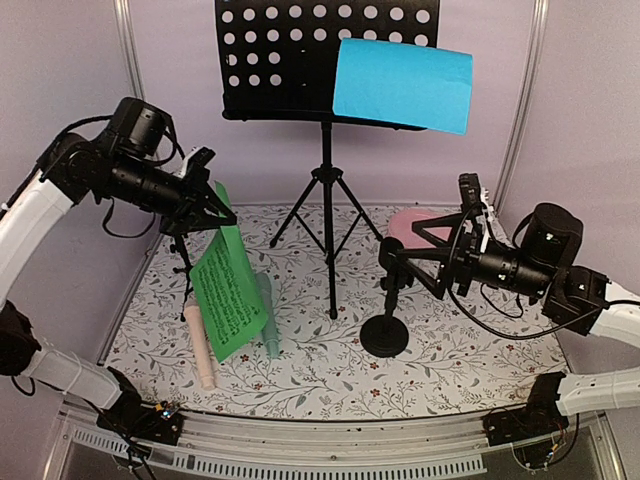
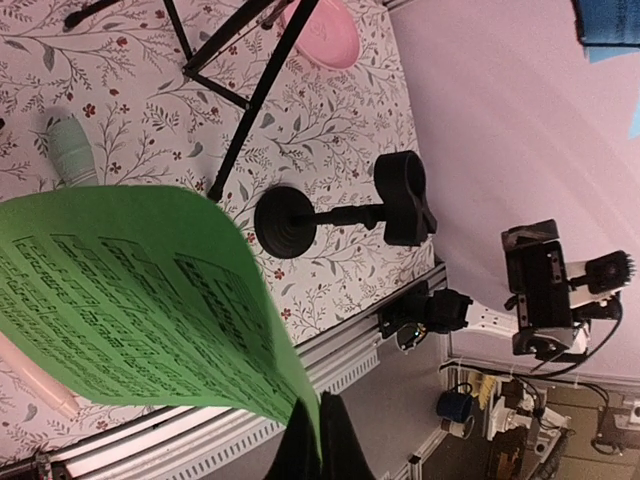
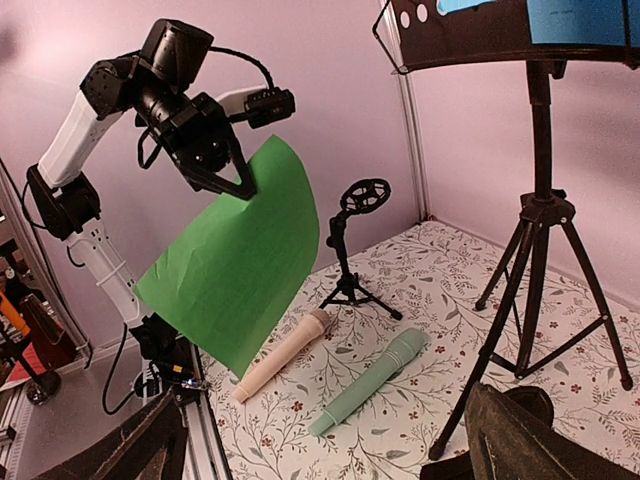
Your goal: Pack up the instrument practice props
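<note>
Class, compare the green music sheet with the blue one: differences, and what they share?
The green sheet hangs curled from the left fingers; the blue sheet rests flat on the music rack. The green sheet shows printed notes; the blue sheet looks blank. Both are paper sheets.

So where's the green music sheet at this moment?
In the top view the green music sheet hangs on the left side, pinched at its upper edge by the left gripper, above the pink microphone and mint microphone lying on the table.
</note>
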Robot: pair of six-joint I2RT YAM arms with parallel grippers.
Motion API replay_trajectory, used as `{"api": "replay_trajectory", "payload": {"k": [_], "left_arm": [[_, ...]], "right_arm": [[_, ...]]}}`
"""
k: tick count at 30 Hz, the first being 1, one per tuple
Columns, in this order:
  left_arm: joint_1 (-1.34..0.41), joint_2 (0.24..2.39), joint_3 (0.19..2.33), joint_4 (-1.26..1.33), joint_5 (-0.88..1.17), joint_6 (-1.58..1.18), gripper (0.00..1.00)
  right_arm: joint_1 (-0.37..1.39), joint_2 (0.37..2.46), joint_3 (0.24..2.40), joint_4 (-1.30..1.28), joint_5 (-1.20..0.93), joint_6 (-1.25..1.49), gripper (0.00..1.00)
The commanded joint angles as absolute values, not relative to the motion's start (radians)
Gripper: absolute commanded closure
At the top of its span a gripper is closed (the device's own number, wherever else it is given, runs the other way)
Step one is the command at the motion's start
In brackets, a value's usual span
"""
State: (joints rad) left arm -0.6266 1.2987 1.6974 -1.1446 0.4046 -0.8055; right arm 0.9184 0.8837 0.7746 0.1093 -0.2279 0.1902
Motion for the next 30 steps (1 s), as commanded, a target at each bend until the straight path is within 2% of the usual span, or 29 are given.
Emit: {"api": "replay_trajectory", "payload": {"k": [1,12,21,30], "left_arm": [[-0.693,1.385,1.645,-1.139,0.380,-0.801,1.00],[-0.839,1.638,1.556,-0.872,0.483,-0.781,1.00],[-0.858,1.740,1.400,-0.603,0.574,-0.869,1.00],[-0.893,1.895,1.472,-0.479,0.687,-0.927,1.00]], "right_arm": [[0.925,0.809,0.745,0.034,-0.117,0.214,0.01],[0.925,0.662,0.725,-0.027,0.156,0.217,0.01],[0.926,0.709,0.776,0.012,0.345,0.144,0.01],[0.926,0.683,0.761,-0.016,0.415,0.142,0.01]]}}
